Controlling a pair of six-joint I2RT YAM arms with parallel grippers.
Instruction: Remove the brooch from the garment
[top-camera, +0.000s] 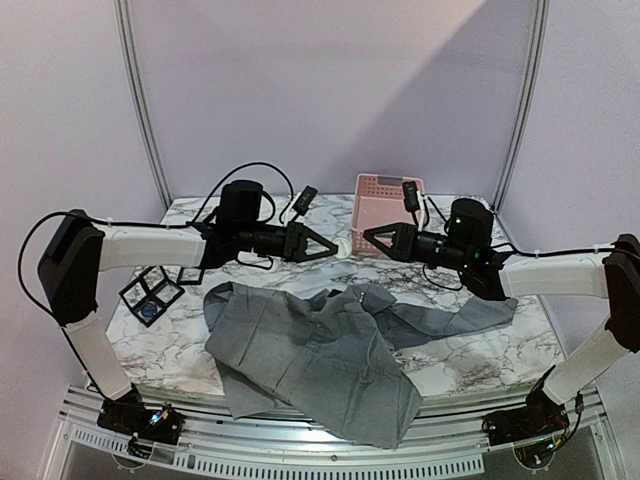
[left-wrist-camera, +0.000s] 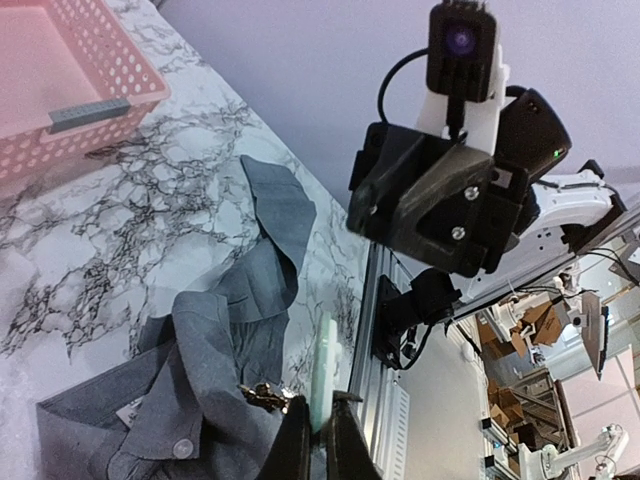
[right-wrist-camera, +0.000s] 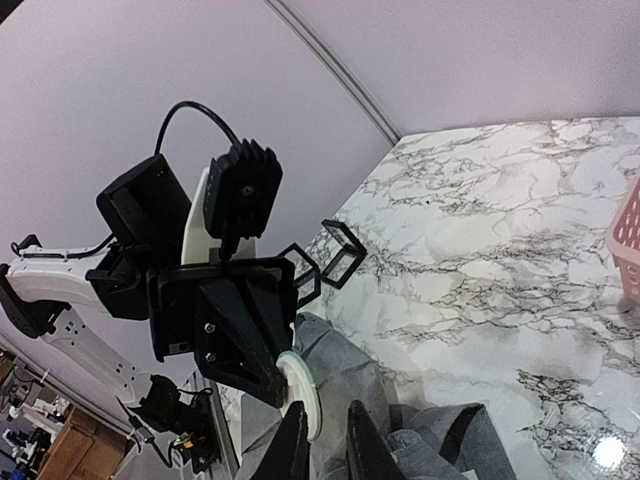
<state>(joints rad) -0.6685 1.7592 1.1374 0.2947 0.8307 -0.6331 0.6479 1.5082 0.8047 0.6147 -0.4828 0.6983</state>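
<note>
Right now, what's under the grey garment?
The marble table shows around the garment; its near hem hangs past the edge. Anything beneath the cloth is covered.

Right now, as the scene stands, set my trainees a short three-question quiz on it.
1. True or false: the grey garment hangs over the near edge of the table.
2. Which gripper is clamped on the pale round brooch? A) left gripper B) right gripper C) neither
3. Fill in: the pink basket stands at the table's ____ edge, beyond both grippers.
Key: 1 true; 2 A; 3 far.
</note>
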